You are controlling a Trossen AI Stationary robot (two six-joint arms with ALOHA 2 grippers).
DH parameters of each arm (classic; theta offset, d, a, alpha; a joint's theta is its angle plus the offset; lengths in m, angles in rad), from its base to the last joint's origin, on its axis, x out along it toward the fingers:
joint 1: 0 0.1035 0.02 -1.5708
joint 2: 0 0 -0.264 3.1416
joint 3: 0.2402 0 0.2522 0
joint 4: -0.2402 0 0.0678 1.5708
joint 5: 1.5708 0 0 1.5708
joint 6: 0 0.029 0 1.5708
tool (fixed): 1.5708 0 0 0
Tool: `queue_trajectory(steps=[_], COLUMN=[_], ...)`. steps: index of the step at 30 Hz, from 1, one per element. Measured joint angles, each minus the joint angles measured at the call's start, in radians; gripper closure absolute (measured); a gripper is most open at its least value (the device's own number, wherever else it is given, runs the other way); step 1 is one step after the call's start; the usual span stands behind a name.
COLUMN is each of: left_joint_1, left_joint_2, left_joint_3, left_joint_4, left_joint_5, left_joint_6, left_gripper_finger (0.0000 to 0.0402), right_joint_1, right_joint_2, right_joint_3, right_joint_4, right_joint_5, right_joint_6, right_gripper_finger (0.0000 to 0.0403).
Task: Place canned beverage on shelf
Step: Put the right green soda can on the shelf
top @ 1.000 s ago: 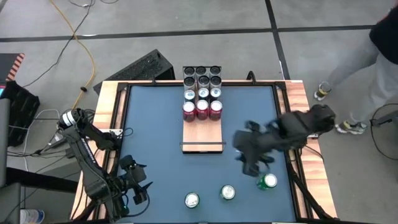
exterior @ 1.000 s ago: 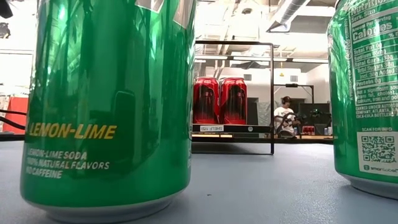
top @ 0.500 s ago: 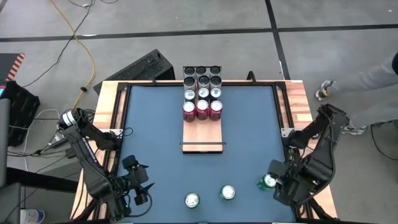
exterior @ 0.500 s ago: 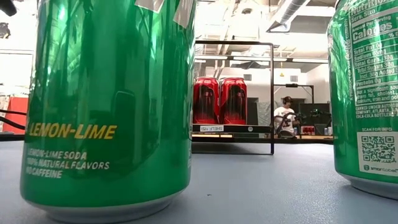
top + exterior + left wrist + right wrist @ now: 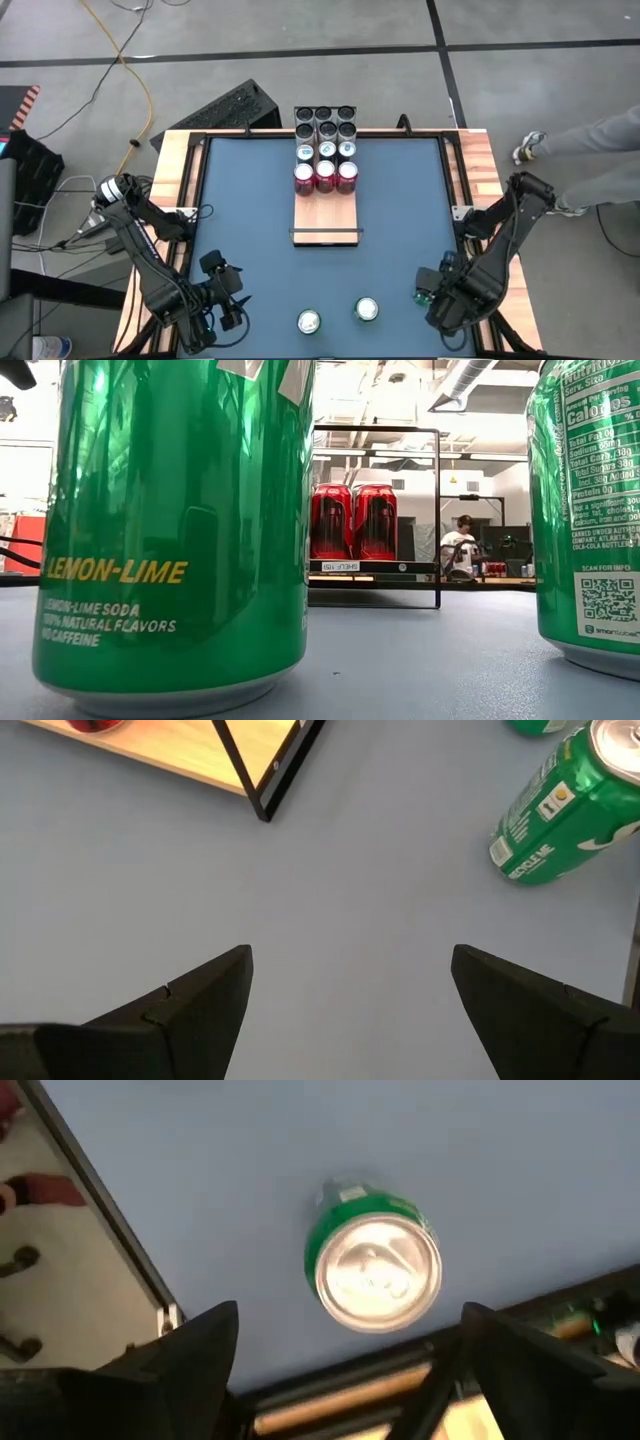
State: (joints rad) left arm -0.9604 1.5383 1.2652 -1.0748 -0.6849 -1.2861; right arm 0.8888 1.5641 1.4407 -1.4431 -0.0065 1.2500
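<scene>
Three green cans stand upright near the table's near edge: one (image 5: pixel 309 321), one (image 5: pixel 367 309), and the rightmost (image 5: pixel 424 292), half hidden under my right arm. My right gripper (image 5: pixel 345 1355) hangs open above that rightmost can (image 5: pixel 378 1270), pointing down, touching nothing. My left gripper (image 5: pixel 350 1005) waits open over bare table at the near left (image 5: pixel 226 303); a green can (image 5: pixel 565 805) lies beyond it. The shelf (image 5: pixel 326 205) lies mid-table, its far half bearing rows of black, silver-topped and red cans (image 5: pixel 325 177).
Black wire rails close the shelf's short ends (image 5: pixel 270 780); its near half is bare wood. In the low view two green cans (image 5: pixel 175 530) (image 5: pixel 590 510) stand close, with red cans (image 5: pixel 353 520) behind. A person's legs (image 5: pixel 590 130) pass beyond the table's right edge.
My right arm has swung from over the table's right middle toward the near right corner, come down, and tipped its gripper to point downward over the rightmost green can. The person at the right has shifted a little. The cans have stayed in place.
</scene>
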Motion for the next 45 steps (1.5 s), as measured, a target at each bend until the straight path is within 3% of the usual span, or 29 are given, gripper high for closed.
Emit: queue_trajectory(steps=[9, 23, 27, 35, 41, 45], left_joint_1=[0.0, 0.007, 0.012, 0.018, 0.018, 0.018], left_joint_2=[0.0, 0.0, 0.0, 0.0, 0.0, 0.0], left_joint_3=[0.0, 0.0, 0.0, 0.0, 0.0, 0.0], left_joint_4=[0.001, -0.001, 0.0, -0.004, -0.004, -0.004], left_joint_5=[0.004, 0.008, 0.003, 0.001, 0.0, 0.011], left_joint_6=[0.001, 0.007, 0.007, 0.024, 0.018, 0.021], left_gripper_finger=[0.0072, 0.0072, 0.0072, 0.0072, 0.0072, 0.0072], right_joint_1=[-0.001, 0.02, 0.014, -0.001, -0.051, -0.126], right_joint_2=[-0.008, -0.011, -0.011, -0.013, -0.012, -0.025], right_joint_3=[-0.073, -0.227, -0.244, -0.253, -0.244, -0.195], right_joint_4=[0.03, 0.171, 0.217, 0.25, 0.249, 0.209], right_joint_5=[0.075, 0.083, 0.085, 0.057, 0.035, 0.075], right_joint_6=[-0.063, -0.073, -0.086, -0.112, -0.176, -0.277], right_gripper_finger=[0.0034, 0.0037, 0.0059, 0.0154, 0.0157, 0.0157])
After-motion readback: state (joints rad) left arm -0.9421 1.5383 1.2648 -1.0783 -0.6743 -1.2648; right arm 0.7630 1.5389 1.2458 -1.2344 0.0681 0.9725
